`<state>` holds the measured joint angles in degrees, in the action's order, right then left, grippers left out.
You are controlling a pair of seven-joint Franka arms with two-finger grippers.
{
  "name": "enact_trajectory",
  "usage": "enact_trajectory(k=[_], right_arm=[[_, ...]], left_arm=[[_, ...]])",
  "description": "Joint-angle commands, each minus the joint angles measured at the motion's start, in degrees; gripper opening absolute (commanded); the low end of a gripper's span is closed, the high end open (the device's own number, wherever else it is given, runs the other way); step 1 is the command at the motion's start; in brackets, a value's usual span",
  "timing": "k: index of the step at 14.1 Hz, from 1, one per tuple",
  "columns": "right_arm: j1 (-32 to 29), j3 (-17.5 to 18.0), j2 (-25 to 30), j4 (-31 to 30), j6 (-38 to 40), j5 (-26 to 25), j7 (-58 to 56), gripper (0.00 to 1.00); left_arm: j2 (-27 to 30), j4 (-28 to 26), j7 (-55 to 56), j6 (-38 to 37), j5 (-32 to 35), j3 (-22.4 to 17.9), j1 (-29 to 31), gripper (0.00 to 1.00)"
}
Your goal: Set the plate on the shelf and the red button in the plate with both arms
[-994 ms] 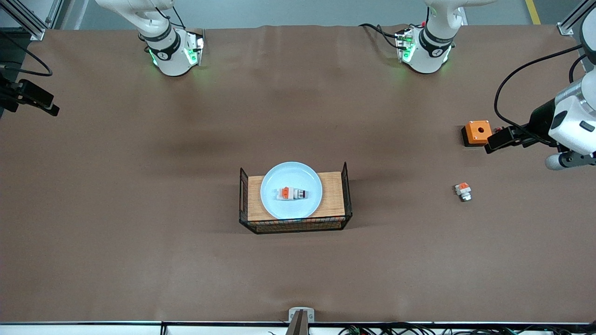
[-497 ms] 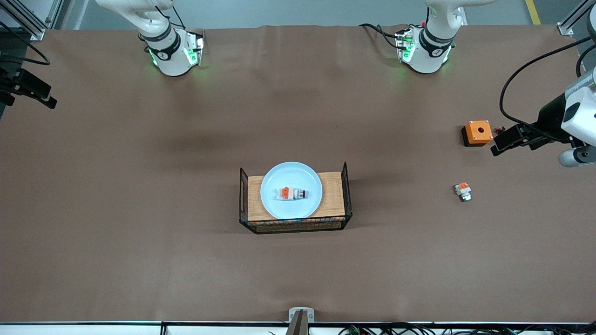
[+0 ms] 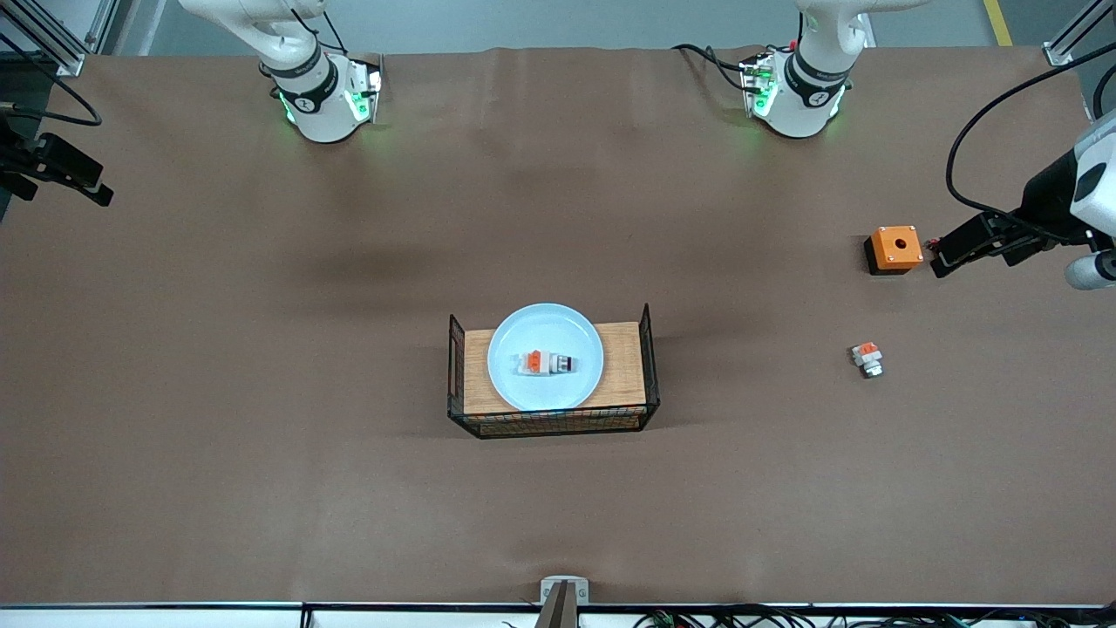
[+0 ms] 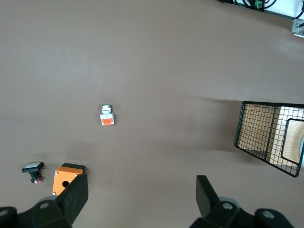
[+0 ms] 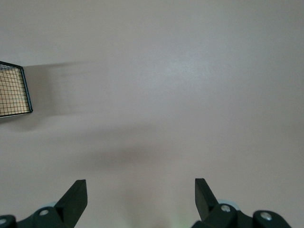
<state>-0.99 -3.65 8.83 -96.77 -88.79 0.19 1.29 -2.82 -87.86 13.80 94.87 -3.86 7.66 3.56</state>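
Front view shows the plate on a wooden tray mid-tabletop, the red button lying in it. Left end effector and right end effector both hang wide and empty over bare tabletop.

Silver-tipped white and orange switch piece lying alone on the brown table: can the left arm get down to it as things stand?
Probably yes. The silver-tipped white and orange switch piece lies in the open, apart from the square orange box, and the left gripper is open, holding nothing, above that end of the table.
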Motion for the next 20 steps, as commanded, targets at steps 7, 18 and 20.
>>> enact_trajectory(k=[7,18,20], right_arm=[[-0.51,-1.01,1.72,-1.23,0.55,0.86,-4.37,1.00],[-0.50,-0.92,1.72,-0.87,1.52,0.60,-3.76,1.00],[-0.42,-0.83,1.63,-0.44,1.69,0.60,-3.76,1.00]], left_arm=[[2.73,-3.72,-4.48,0.23,-0.09,-0.01,2.68,1.00],[1.68,-3.54,-4.57,1.90,-0.18,-10.99,-10.06,1.00],[2.29,-3.80,-5.27,1.64,-0.18,-11.96,-10.59,1.00]])
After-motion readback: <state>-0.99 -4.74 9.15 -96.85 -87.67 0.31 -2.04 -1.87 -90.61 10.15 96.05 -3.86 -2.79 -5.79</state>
